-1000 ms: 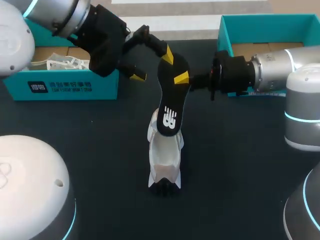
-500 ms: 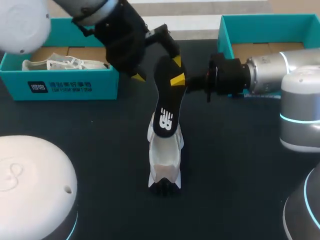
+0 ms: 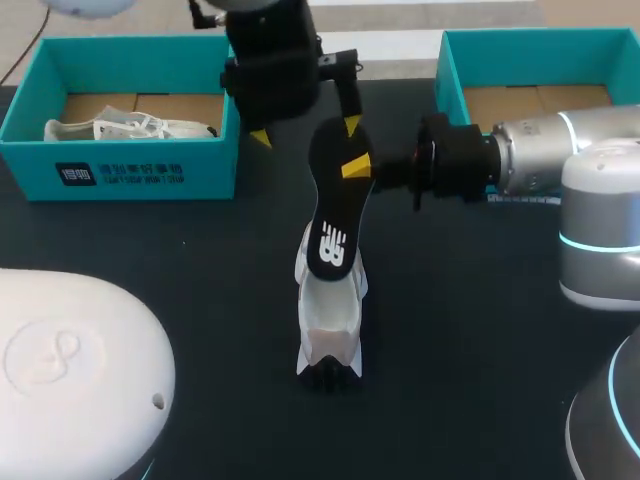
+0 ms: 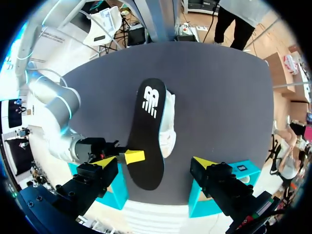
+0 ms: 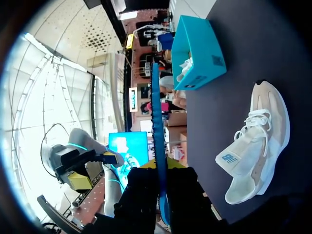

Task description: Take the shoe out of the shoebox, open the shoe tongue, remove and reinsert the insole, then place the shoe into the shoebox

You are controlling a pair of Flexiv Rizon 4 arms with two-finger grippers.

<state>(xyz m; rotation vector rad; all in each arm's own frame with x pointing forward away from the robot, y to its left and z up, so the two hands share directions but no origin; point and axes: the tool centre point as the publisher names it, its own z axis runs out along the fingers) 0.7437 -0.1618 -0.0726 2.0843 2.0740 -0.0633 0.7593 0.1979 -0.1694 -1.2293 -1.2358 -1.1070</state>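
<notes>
Shoe (image 3: pixel 330 325), white, sits on the dark bench (image 3: pixel 480 330) out of either box, roughly midway between the two arms and nearer the robot than the boxes. Its black insole (image 3: pixel 335 205) is out of it and held up in the air above it, one end high near the end effectors and the other end down over the shoe's opening; whether that lower end touches the shoe cannot be told.

The right end effector (image 3: pixel 350 170) comes in from the side and is clenched on the insole near its upper end, one yellow tip lying on the black face; the right wrist view shows the insole (image 5: pixel 157 122) edge-on between its fingers (image 5: pixel 160 168), with the shoe (image 5: pixel 253 141) on the bench beyond.

The left end effector (image 3: pixel 306 131) hangs over the top of the insole, released, fingers spread wide. In its wrist view the insole (image 4: pixel 148 141) lies between those fingers (image 4: pixel 155 163) without either touching it.

A teal left shoebox (image 3: pixel 120 175) holds a second shoe (image 3: pixel 130 128); the teal right shoebox (image 3: pixel 520 45) stands behind the right arm
</notes>
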